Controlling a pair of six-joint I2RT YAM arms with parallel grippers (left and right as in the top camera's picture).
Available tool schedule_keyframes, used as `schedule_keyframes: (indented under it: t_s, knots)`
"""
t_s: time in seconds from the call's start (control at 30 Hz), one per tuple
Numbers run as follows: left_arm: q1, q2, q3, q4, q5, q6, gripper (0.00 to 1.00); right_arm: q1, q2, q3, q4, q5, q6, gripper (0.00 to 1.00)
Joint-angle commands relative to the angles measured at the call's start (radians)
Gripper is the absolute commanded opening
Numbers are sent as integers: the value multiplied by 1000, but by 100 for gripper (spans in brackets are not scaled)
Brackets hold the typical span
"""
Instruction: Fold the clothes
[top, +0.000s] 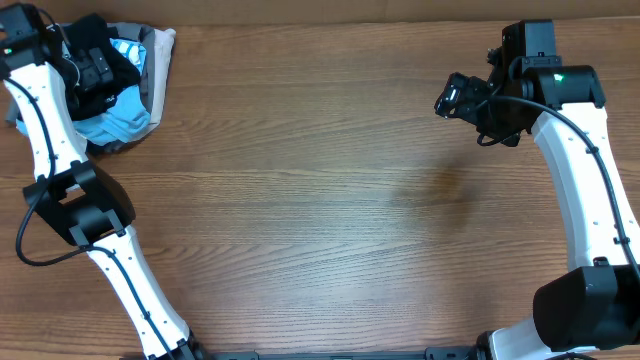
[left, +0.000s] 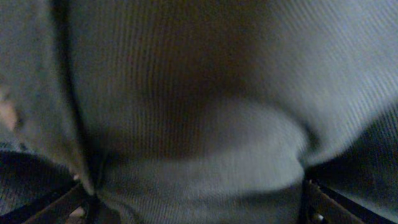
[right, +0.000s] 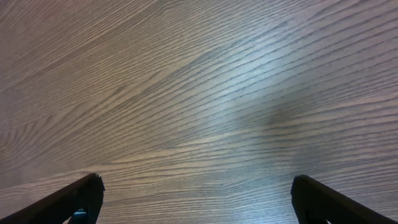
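**Opening step: drawing a garment from the heap**

*Overhead view.* The pile of clothes (top: 150, 90) lies bunched at the far left corner of the worktop (top: 320, 200). A light blue garment (top: 115, 122) and a grey garment (top: 162, 55) show in it. The black shirt can be picked out here too, around and beneath the left tool (top: 95, 65), itself dark, at the heap. The right tool (top: 452, 98) hangs above bare wood at the far right, well apart from any cloth. Nothing is spread out, so the step in hand is judged to be the pick from the heap, with folding proper not yet begun.

*Left wrist view.* Ribbed fabric (left: 199, 93), dim and greyish, fills the frame and bulges between the fingers (left: 65, 202) of the left tool (left: 194, 190). The fingers stand wide apart at the lower corners, so the tool is released and pressed into cloth, not clenched. Which garment this weave belongs to cannot be told.

*Right wrist view.* The right tool (right: 196, 190) is likewise released, its fingers (right: 74, 196) spread over plain worktop (right: 199, 87) and grasping nothing.

*Next move, as judged.* The left tool must close on the shirt alone, lift it clear of the other garments and carry it to the bare middle. There the right tool can take a second edge to spread it flat.
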Motion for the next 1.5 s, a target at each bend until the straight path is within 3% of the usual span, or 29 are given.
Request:
schedule_keyframes:
  t_s: [0.0,0.33,0.67,1.03,1.47]
  knots:
    - [-21,-134,2,-31,94,-2,100,-2,-9,52,8,-5,-8,100]
    - [-26,-463,2,-42,95,-7,100,-2,-68,323,-74,-4,-121,100]
    - [-26,-523,1,-63,94,-6,100,-2,-221,601,-287,31,-146,100]
    - [-25,-523,-1,-63,94,-6,100,-2,-415,607,-470,29,-145,100]
    - [-25,-523,-1,-63,94,-6,100,-2,-404,603,-531,31,-146,100]
